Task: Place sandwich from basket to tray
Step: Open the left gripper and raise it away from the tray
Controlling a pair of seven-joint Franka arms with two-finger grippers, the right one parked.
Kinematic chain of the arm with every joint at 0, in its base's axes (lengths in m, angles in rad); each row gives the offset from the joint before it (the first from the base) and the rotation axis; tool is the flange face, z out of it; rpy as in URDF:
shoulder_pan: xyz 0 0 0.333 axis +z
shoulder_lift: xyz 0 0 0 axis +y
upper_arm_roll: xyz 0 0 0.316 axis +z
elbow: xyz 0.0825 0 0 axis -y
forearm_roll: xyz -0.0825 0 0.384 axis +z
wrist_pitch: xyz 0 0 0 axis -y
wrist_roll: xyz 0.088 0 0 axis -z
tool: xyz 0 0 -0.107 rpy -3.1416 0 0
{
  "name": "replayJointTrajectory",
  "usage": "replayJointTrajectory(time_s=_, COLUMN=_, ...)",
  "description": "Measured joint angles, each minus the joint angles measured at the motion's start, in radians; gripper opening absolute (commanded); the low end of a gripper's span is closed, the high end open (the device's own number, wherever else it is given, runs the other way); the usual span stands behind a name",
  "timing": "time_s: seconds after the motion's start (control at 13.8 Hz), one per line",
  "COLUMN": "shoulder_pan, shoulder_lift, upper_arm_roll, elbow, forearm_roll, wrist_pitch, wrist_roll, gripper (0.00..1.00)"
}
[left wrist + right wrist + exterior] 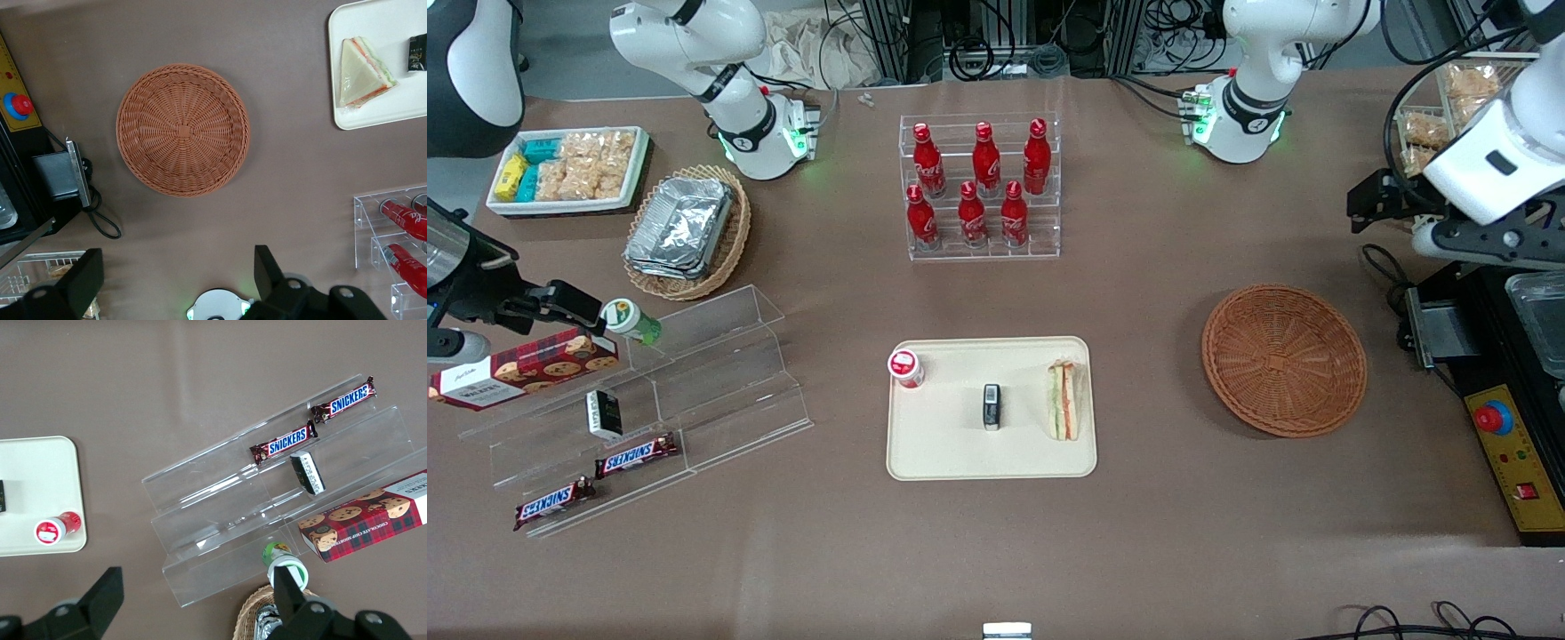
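The sandwich lies on the tray, beside the basket. Above the basket, the gripper hangs open, holding nothing.

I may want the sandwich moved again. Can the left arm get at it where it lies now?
Probably yes. The sandwich lies uncovered on the tray, at the end nearest the basket. The open gripper hangs above the table by the basket, nothing between.
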Motion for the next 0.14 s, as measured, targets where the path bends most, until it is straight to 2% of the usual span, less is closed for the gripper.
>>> replayJointTrajectory(time_s=0.14, shoulder_pan=-0.004, shoulder_lift=-0.006, upper_arm_roll=0.000, elbow=-0.013, forearm_roll=0.000, wrist_pitch=0.000, wrist_roll=0.000, gripper=1.00)
